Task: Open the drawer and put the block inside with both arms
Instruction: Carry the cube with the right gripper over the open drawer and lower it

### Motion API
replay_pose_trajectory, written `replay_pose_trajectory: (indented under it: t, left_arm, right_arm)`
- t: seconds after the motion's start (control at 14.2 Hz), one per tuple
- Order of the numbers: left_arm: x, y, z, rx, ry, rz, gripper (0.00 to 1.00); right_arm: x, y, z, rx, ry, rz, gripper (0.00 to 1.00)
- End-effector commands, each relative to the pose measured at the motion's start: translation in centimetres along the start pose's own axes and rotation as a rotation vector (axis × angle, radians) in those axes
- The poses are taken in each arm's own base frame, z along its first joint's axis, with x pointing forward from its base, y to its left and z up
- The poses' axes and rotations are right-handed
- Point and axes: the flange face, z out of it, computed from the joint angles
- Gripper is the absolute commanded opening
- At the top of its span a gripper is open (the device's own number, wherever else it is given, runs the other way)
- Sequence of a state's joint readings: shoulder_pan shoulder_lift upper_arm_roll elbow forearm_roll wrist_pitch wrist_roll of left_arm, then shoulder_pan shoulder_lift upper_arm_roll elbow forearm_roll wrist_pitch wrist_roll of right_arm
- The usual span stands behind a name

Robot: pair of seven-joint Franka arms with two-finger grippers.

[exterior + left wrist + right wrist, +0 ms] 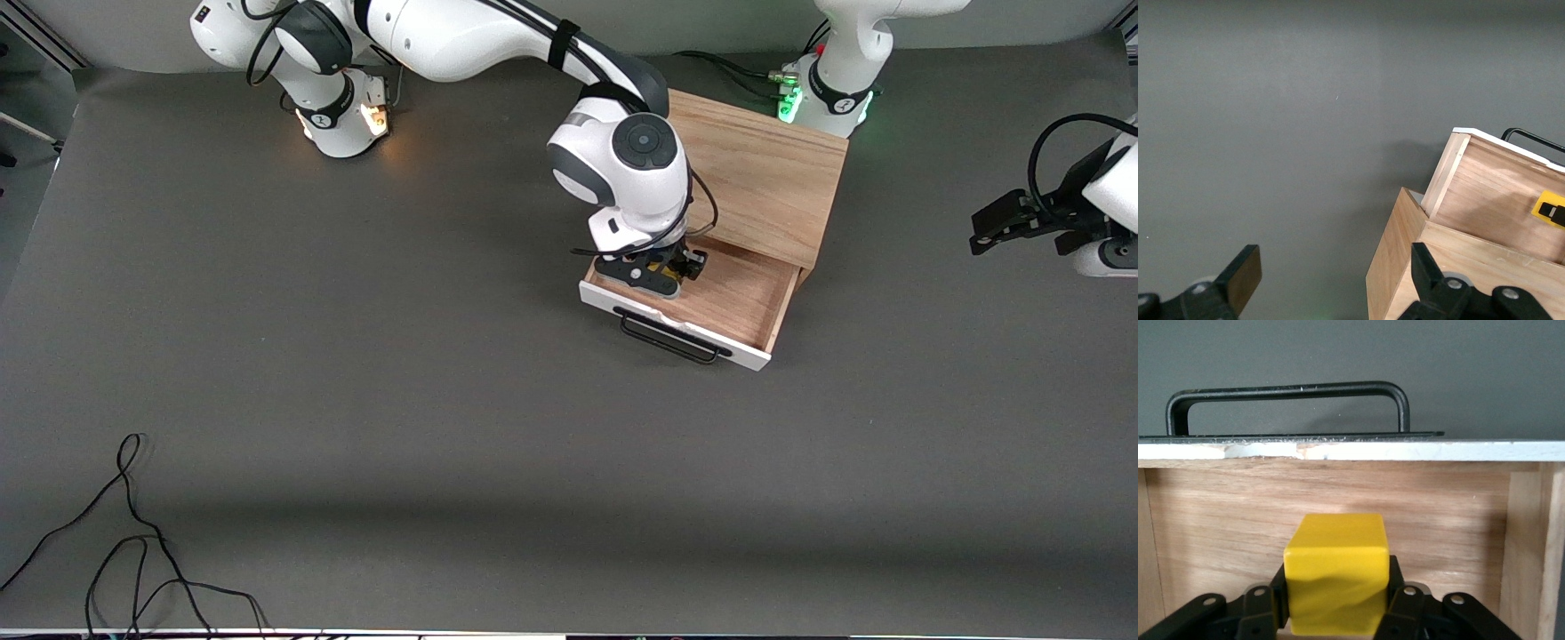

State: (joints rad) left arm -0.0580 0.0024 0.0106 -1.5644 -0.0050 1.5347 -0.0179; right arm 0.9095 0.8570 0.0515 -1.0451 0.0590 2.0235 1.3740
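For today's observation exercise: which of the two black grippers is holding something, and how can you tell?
The right gripper, lowered into the open light-wood drawer, is shut on the small yellow block. The left gripper waits open and empty over the grey table.

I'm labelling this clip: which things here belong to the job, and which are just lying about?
Job:
- drawer, open
- block, held in the drawer by the right end effector
- cabinet
- left end effector, open, waiting off the table's edge

Lying about:
- loose cables

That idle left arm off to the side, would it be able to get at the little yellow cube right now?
Probably not. The small yellow cube sits clamped in the right gripper inside the open light-wood drawer, with that arm over it. The left gripper waits open above bare table.
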Motion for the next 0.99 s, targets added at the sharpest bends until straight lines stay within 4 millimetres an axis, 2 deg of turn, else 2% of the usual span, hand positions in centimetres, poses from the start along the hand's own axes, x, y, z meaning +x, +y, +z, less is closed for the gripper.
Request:
replay_pose_trajectory:
  t: [0.0, 0.21, 0.28, 0.35, 0.49, 0.63, 0.85, 0.92]
  left_arm:
    - [0.0, 0.2, 0.0, 0.011, 0.015, 0.019, 1.00]
    - [0.0, 0.1, 0.0, 0.011, 0.015, 0.019, 1.00]
    - [0.0, -0.1, 0.0, 0.009, 0.015, 0.016, 1.00]
    - [0.0, 0.1, 0.0, 0.010, 0.017, 0.019, 1.00]
    - [0.0, 0.3, 0.0, 0.014, 0.015, 0.042, 1.00]
    - [0.0, 0.2, 0.1, 0.014, 0.011, 0.053, 1.00]
    - [-0.1, 0.1, 0.1, 0.016, 0.003, 0.051, 1.00]
    - [-0.1, 0.0, 0.2, 0.020, 0.000, 0.053, 1.00]
  right_arm:
    - [-0.7, -0.6, -0.3, 0.013, 0.019, 0.031, 0.61]
    - [-1.3, -0.5, 0.4, 0.000, 0.032, 0.020, 0.63]
    - [-1.5, -0.6, 0.5, 0.000, 0.032, 0.018, 0.76]
    - [-1.5, -0.6, 0.5, 0.000, 0.036, 0.028, 1.00]
    - [-1.4, -0.6, 0.3, 0.003, 0.037, 0.054, 1.00]
    - [-1.2, -0.6, -1.3, 0.011, 0.040, 0.053, 1.00]
    - [0.0, -0.1, -5.8, -0.002, 0.046, 0.038, 1.00]
    - [1.3, 0.5, -8.2, -0.012, 0.045, 0.024, 1.00]
